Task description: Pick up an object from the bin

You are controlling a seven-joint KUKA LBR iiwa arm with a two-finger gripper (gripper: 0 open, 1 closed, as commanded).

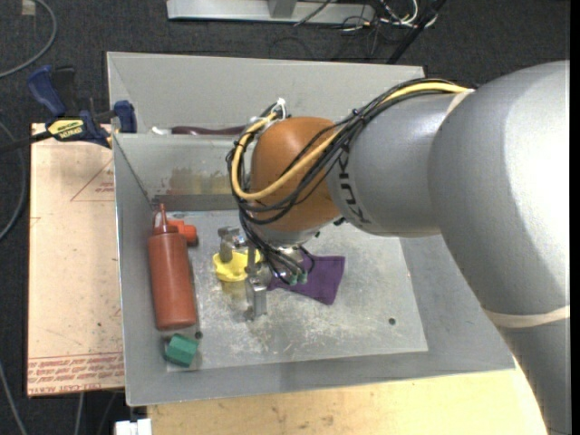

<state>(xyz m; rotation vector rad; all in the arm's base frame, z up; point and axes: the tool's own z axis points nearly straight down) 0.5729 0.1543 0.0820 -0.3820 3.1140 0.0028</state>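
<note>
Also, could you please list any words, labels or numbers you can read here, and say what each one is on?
"KU": dark letters on the grey arm, beside the cables; the rest of the word is out of sight.
No readable text on the red-brown bottle, green block, yellow piece or purple cloth.

The bin [362, 333] holds at least five loose things, among them one red-brown bottle [172, 279] at the left, one small orange piece [188, 234] by its top, one green block [180, 350] at lower left, one yellow toy [231, 267] in the middle, and one purple cloth [322, 279] to its right.
</note>
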